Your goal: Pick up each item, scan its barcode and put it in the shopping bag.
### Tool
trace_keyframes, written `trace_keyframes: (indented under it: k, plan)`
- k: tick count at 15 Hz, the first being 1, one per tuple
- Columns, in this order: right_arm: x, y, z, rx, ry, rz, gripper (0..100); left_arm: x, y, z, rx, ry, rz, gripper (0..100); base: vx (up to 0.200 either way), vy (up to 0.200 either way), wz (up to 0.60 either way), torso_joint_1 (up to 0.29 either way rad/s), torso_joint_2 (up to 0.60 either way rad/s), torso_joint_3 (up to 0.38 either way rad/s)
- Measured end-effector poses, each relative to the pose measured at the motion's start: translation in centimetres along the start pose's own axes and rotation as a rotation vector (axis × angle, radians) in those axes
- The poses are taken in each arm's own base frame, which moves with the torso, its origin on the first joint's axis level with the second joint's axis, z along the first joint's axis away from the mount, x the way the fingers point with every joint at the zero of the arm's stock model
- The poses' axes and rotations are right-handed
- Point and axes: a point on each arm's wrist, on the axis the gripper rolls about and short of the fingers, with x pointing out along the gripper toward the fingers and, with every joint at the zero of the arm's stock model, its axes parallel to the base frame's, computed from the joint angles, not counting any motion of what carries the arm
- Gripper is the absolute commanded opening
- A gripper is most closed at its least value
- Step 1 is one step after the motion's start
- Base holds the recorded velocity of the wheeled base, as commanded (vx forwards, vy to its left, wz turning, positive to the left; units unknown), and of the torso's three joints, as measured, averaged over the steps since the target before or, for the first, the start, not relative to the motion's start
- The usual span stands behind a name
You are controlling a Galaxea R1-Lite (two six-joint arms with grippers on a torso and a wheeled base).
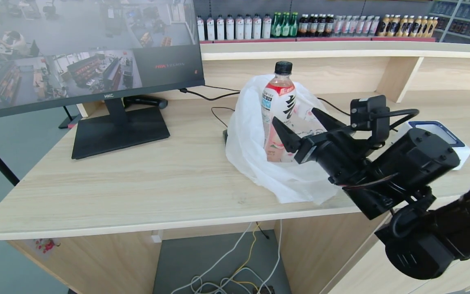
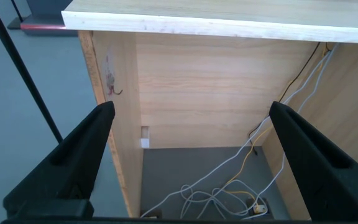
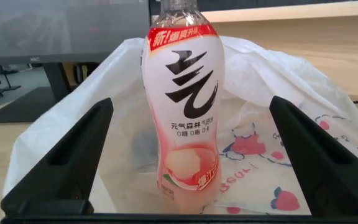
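Bottle (image 1: 278, 107) upright in shopping bag (image 1: 248, 161), right jaws apart near it, left jaws apart

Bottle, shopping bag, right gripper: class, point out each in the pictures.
bottle (image 1: 276, 102), head view, on its label.
shopping bag (image 1: 242, 143), head view, on its white side wall.
right gripper (image 1: 293, 114), head view, midway between its open fingertips.
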Motion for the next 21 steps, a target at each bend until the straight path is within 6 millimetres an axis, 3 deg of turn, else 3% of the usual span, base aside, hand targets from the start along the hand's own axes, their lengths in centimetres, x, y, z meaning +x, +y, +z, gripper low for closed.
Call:
trace_keyframes:
  k: [3,8,18,21]
  plan:
    - [-2.2,0.3,2.4,0.008,-0.021,0.018,100,0.0,0.0,0.0,0.0,0.0,0.0,100,0.0,0.0,0.0,0.0,0.0,0.0]
    - [-6.3,0.7,3.7,0.023,0.021,0.051,100,0.0,0.0,0.0,0.0,0.0,0.0,100,0.0,0.0,0.0,0.0,0.0,0.0]
    - [-7.2,1.2,4.7,0.047,0.003,0.072,100,0.0,0.0,0.0,-0.002,0.0,0.0,100,-0.02,0.0,0.0,0.0,0.0,0.0]
    - [-7.3,1.2,4.8,0.047,-0.003,0.074,100,0.0,0.0,0.0,-0.002,0.0,0.0,100,0.0,-0.2,0.0,0.004,0.0,0.005]
